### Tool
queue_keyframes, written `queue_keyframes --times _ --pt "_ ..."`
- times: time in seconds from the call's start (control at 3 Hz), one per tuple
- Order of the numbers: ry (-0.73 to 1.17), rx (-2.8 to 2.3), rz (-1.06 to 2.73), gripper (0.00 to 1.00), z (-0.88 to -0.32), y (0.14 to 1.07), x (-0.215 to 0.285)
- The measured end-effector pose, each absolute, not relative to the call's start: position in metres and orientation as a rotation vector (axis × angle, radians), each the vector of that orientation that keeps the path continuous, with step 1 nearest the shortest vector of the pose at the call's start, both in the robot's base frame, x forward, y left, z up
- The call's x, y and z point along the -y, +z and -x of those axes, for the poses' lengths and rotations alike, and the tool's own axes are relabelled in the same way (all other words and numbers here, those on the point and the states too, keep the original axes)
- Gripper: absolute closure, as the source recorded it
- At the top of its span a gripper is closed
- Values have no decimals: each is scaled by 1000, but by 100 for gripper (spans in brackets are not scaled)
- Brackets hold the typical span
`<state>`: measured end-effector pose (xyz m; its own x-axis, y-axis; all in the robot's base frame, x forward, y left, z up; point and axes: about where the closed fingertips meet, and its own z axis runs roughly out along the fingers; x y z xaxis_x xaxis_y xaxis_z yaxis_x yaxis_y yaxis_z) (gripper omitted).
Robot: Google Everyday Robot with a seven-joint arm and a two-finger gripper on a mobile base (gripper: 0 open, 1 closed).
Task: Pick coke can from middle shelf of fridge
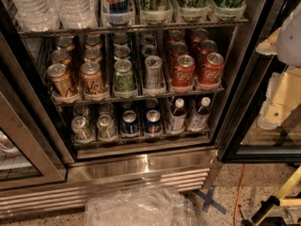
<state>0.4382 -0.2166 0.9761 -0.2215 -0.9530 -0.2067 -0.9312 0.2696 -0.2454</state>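
Fridge [141, 166] stands open. Middle shelf [157, 94], left to right: two lanes of gold cans [77, 79], one lane of green cans [123, 76], one lane of silver cans [153, 72], two lanes of red.

Coke can [211, 69] stands upright at the near end of the far-right lane, in its clear tray. A second red can [182, 72] is just left of it, with more red cans behind both.

Gripper [281, 98] sits at the right edge of view, outside the fridge. It is well apart from the coke can, to its right and slightly lower, with the dark door frame [242, 107] between them. Open or closed: cannot tell.

Crumpled clear plastic [141, 208] lies on the floor near the base grille.
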Motion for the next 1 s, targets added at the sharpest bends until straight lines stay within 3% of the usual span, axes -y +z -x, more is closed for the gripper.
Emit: queue_keyframes --times 1.0 --pt "30 -2247 1484 0 -437 960 203"
